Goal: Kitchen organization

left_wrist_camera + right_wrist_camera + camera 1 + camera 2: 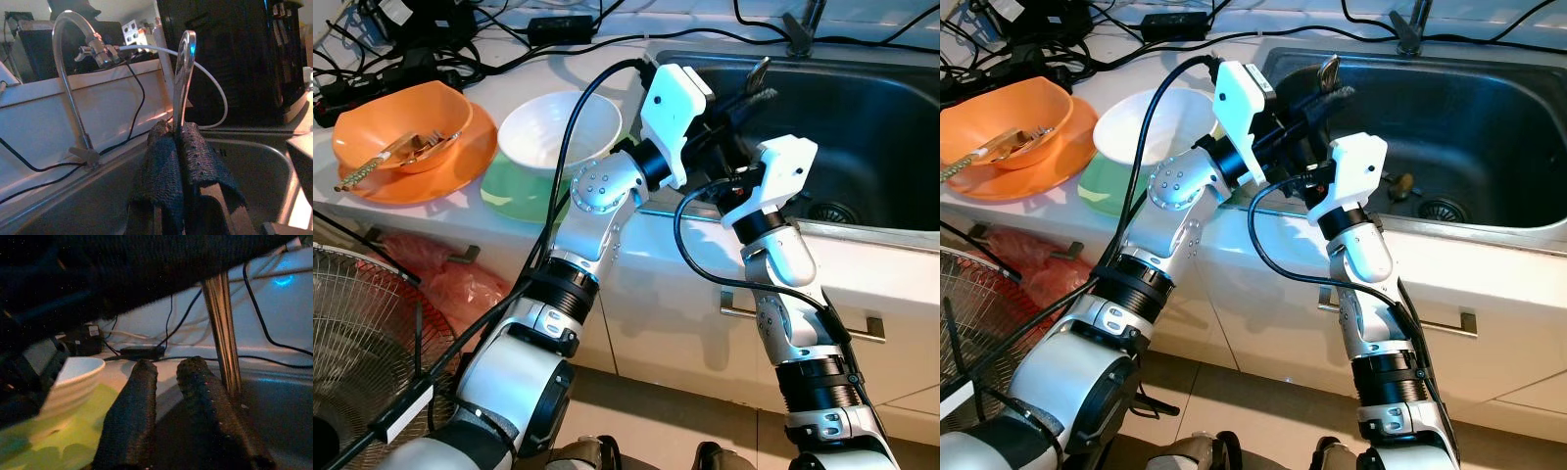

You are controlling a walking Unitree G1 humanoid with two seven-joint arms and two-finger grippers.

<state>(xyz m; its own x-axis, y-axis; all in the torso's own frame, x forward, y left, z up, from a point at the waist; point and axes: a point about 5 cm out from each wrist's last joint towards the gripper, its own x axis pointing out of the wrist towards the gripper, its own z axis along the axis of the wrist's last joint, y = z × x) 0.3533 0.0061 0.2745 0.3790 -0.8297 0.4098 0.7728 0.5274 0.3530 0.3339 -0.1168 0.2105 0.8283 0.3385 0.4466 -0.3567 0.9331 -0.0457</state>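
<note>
1. The robot stands at the white tabletop with both arms raised over the near left corner of the steel sink.
2. The left gripper has its fingers pressed together on the handle of a metal spoon. The spoon stands upright out of the fingertips, its bowl uppermost, above the sink basin near the left wall; from the head views its shiny end pokes out past the white wrist housing.
3. The right gripper hangs just beside and below the left one, at the sink's front edge. Its two black fingers lie close together with a narrow gap between them and nothing held there.
4. On the tabletop left of the sink, a white bowl sits on a green plate.
5. Further left, an orange bowl rests on an orange plate, with a fork and a utensil with a thick patterned handle lying inside the bowl.
6. A curved tap rises at the back rim of the sink, and black cables trail along the back of the tabletop.
7. Something small lies near the drain at the bottom of the basin; I can't make out what it is.
8. Below the tabletop are white cabinet fronts with a bar handle, and a fan guard stands on the floor to the left.
</note>
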